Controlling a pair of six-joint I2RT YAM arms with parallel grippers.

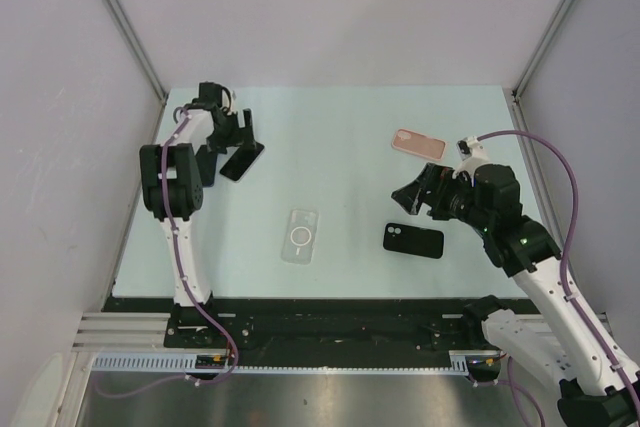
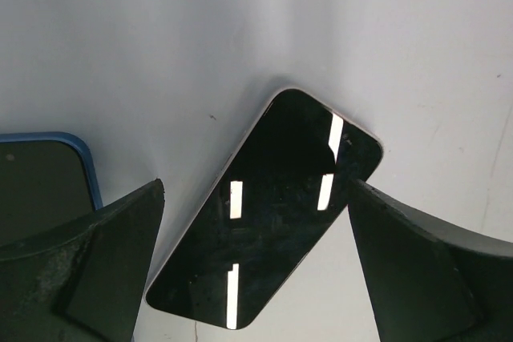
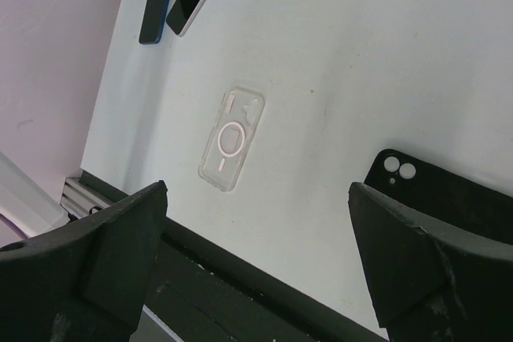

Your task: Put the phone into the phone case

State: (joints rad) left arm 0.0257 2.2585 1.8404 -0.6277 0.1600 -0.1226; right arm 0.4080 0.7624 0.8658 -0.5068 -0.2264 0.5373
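The phone [image 1: 243, 160] lies screen up on the table [image 1: 340, 117], at 10 o'clock from the clear phone case [image 1: 300, 235] and well apart from it. The left gripper [image 2: 255, 190] is positioned over the phone with its jaws spread. In the left wrist view one of its fingers [image 2: 96, 270] stands on each side of the screen, and the phone is not clamped. A blue-edged device [image 2: 48, 174] lies at 9 o'clock from the phone, partly hidden behind the left finger. The clear phone case lies flat near the table centre, empty, with its ring marking visible. The right gripper [image 3: 256, 188] is released with its jaws wide apart and nothing is held between them. In the top view it sits at 2 o'clock from the clear case. A black item [image 3: 449, 198] with two camera openings lies flat at 3 o'clock from the clear case, just beside the right gripper. It is an empty phone case, not a handset. A pink case [image 1: 418, 144] lies at 12 o'clock from the black item, near the far right of the table.
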